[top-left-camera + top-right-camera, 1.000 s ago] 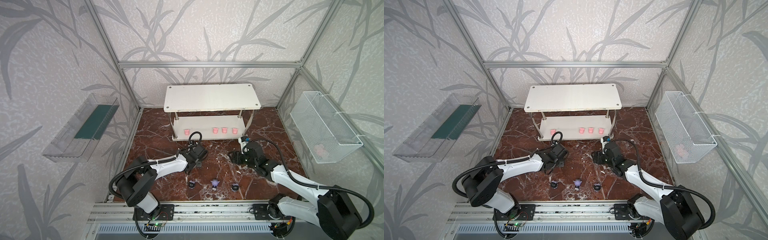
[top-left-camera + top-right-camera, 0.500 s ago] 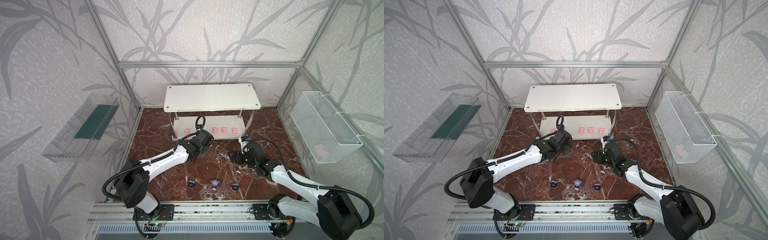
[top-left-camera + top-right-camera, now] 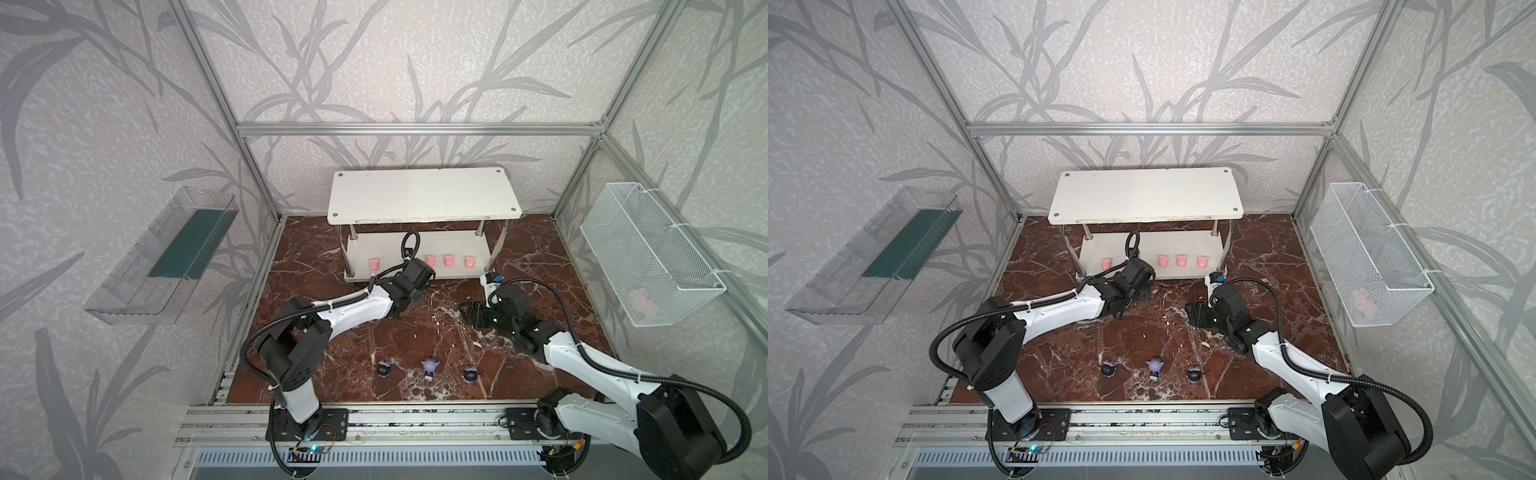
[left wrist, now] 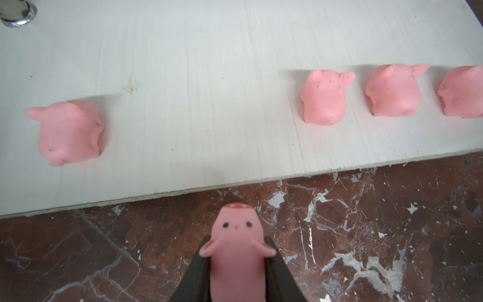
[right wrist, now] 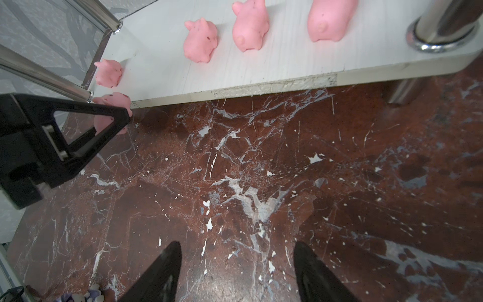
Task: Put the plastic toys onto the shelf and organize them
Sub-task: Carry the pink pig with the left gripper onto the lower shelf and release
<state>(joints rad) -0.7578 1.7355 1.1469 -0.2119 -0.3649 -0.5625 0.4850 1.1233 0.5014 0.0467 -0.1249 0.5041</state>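
Observation:
The white two-tier shelf (image 3: 424, 195) stands at the back. Several pink piglets sit in a row on its lower board (image 4: 183, 78): one (image 4: 68, 132) apart on one side, three (image 4: 322, 99) close together on the other. My left gripper (image 4: 237, 239) is shut on another pink piglet (image 4: 236, 227), held over the floor just in front of the board's edge, facing the gap in the row. My right gripper (image 5: 236, 251) hangs open over bare floor, nothing between its fingers. Two black figurines (image 3: 383, 368) (image 3: 471, 373) and a lilac one (image 3: 429, 366) stand near the front edge.
A clear plastic bin (image 3: 162, 257) hangs on the left wall. A white wire basket (image 3: 648, 257) on the right wall holds something pink (image 3: 640, 297). A chrome shelf leg (image 5: 441, 23) stands near my right gripper. The floor is dark red marble (image 3: 436, 332).
My left arm has stretched forward from the middle of the floor to the shelf's front edge, carrying the piglet. The right arm has not moved.

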